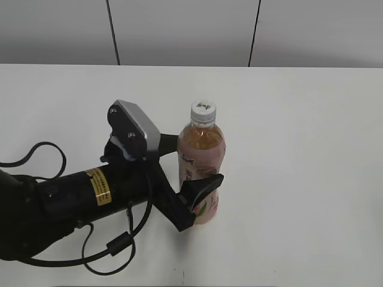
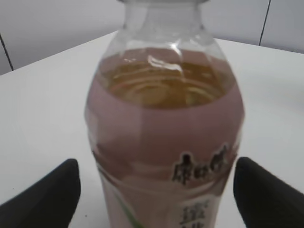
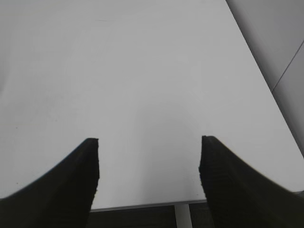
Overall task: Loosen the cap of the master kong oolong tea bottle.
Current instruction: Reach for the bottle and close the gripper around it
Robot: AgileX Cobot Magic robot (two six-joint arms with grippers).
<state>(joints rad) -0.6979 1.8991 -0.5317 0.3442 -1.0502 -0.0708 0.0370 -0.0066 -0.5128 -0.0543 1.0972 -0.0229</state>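
Note:
The master kong oolong tea bottle [image 1: 201, 156] stands upright on the white table, with amber tea and a pink label. Its white ribbed cap [image 1: 203, 111] is on top, and nothing touches it. My left gripper [image 1: 195, 173] straddles the bottle's lower body, one black finger in front and one behind. In the left wrist view the bottle [image 2: 164, 123] fills the frame between the two fingers of the left gripper [image 2: 156, 192], with a small gap at the left finger; the cap is cut off there. My right gripper [image 3: 149, 152] is open and empty over bare table, outside the exterior view.
The white table [image 1: 299, 149] stretches to a grey panelled wall behind. My left arm's black cables [image 1: 111, 251] loop over the front left. The table's edge [image 3: 142, 205] lies just under the right gripper.

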